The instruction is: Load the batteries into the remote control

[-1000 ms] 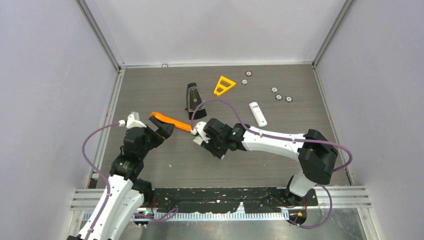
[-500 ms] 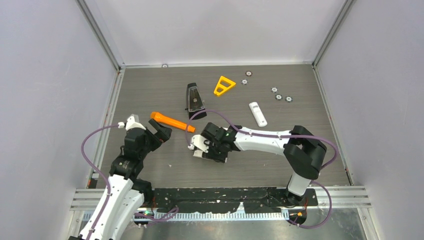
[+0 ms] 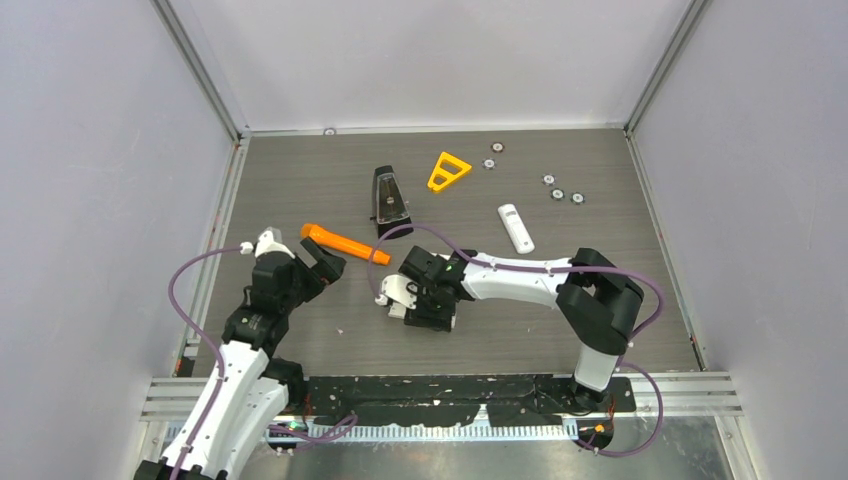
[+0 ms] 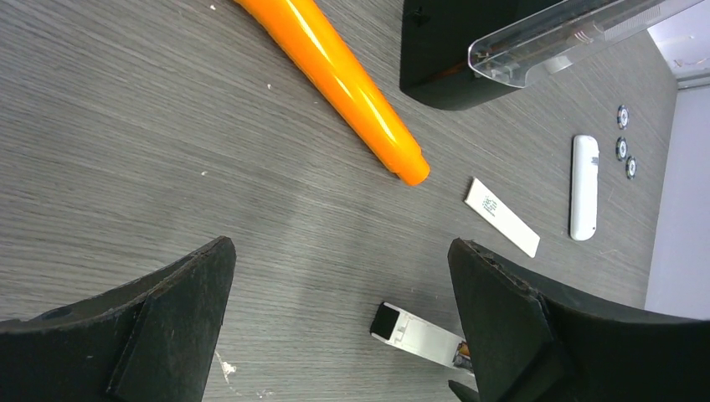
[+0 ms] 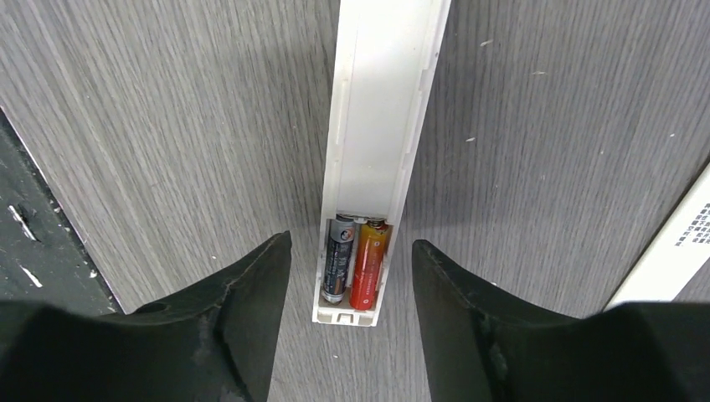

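White remote, batteries side by side along its length, inside the spread-open right gripper.

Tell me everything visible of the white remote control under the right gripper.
The remote control is a long, narrow white shell, seemingly plastic, lying flat on the grey table, its back cover off. At one end the compartment holds a dark grey battery and an orange battery side by side. The open right gripper straddles that end, not touching it.
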`<state>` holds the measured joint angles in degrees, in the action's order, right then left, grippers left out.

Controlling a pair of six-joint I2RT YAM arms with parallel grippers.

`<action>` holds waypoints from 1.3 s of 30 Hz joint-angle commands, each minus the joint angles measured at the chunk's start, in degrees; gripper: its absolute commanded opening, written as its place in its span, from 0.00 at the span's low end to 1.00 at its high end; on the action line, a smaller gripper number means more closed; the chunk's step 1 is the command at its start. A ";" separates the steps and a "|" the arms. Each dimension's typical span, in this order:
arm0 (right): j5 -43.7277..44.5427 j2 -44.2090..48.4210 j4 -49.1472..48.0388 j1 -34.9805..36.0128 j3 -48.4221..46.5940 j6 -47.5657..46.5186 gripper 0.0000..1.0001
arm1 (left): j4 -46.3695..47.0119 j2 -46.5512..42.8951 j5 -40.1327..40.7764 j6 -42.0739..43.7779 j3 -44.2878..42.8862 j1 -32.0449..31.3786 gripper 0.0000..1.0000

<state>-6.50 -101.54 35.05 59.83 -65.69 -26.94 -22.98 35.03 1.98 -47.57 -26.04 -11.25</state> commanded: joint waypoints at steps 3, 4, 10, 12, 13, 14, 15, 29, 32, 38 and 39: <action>-0.97 2.74 0.45 -0.20 -2.43 0.88 0.64 | 2.75 -0.11 -0.47 1.33 -2.52 0.62 1.00; -1.58 3.71 0.41 -0.40 -2.65 1.26 0.65 | 2.86 -0.09 -0.69 1.34 -2.59 0.75 1.00; -4.33 9.91 -2.65 -5.56 -3.75 4.87 0.67 | 7.16 0.86 -8.07 2.25 -1.33 0.84 1.00; -3.82 10.80 -4.46 -8.30 -3.72 5.66 0.67 | 9.37 2.21 -12.23 2.48 -1.10 0.86 0.99; -3.45 10.73 -4.77 -10.10 -3.85 5.75 0.67 | 10.60 3.04 -14.21 2.59 -1.15 0.85 0.98; -2.66 10.26 -5.68 -10.93 -3.88 5.71 0.67 | 11.40 3.90 -16.00 2.89 -1.35 0.87 0.98; -2.26 9.84 -5.95 -12.67 -3.95 5.60 0.67 | 11.63 4.80 -17.12 2.99 -1.57 0.86 0.97; -1.87 -8.52 -3.16 -20.46 -17.81 -5.84 0.66 | 14.72 12.58 -23.61 3.93 -3.75 0.87 0.94; -2.49 -10.67 -2.06 -20.52 -20.12 -6.44 0.65 | 14.69 13.52 -23.33 4.02 -4.43 0.87 0.94; -3.66 -12.28 -1.84 -20.29 -19.45 -6.51 0.65 | 13.98 15.00 -22.38 4.67 -5.68 0.94 0.94; -3.77 -12.24 -2.14 -20.17 -19.16 -6.53 0.65 | 13.96 15.42 -22.35 4.76 -5.81 0.96 0.94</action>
<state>-8.93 -113.54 32.42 39.27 -83.96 -32.08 -11.35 49.58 -20.01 -44.31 -29.15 -10.72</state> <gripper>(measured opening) 0.656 0.938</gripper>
